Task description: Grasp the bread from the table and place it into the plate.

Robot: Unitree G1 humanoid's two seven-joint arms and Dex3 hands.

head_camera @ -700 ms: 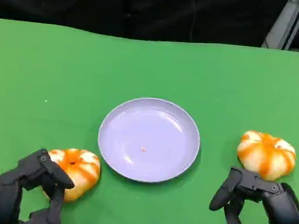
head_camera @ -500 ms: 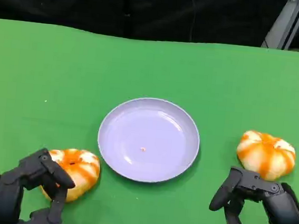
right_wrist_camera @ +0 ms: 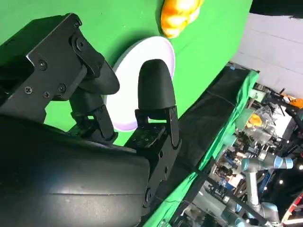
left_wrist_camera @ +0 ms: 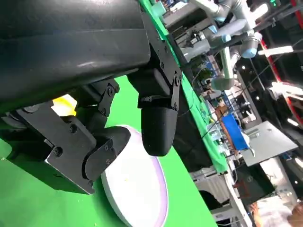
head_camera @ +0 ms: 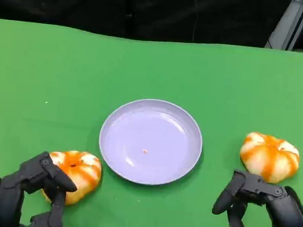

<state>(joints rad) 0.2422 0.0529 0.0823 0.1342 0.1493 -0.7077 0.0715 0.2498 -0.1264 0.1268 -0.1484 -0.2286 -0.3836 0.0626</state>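
Two orange-and-white bread rolls lie on the green table either side of a pale lilac plate (head_camera: 117, 122). The left bread (head_camera: 81, 172) is close to the plate's near left rim. My left hand (head_camera: 30, 194) hovers by that bread's near left side, fingers apart and not yet around it. A yellow sliver of this bread (left_wrist_camera: 64, 105) shows behind the left fingers (left_wrist_camera: 157, 124), with the plate (left_wrist_camera: 142, 189) beyond. The right bread (head_camera: 270, 156) lies right of the plate. My right hand (head_camera: 266, 214) is just in front of it, open, holding nothing. Past the right fingers (right_wrist_camera: 154, 90) I see the plate (right_wrist_camera: 163, 49) and a bread (right_wrist_camera: 179, 13).
The green cloth (head_camera: 64, 73) stretches wide behind the plate up to a dark backdrop at the far edge. A metal stand (head_camera: 289, 22) rises at the far right corner. A tiny orange crumb (head_camera: 145, 151) lies in the plate.
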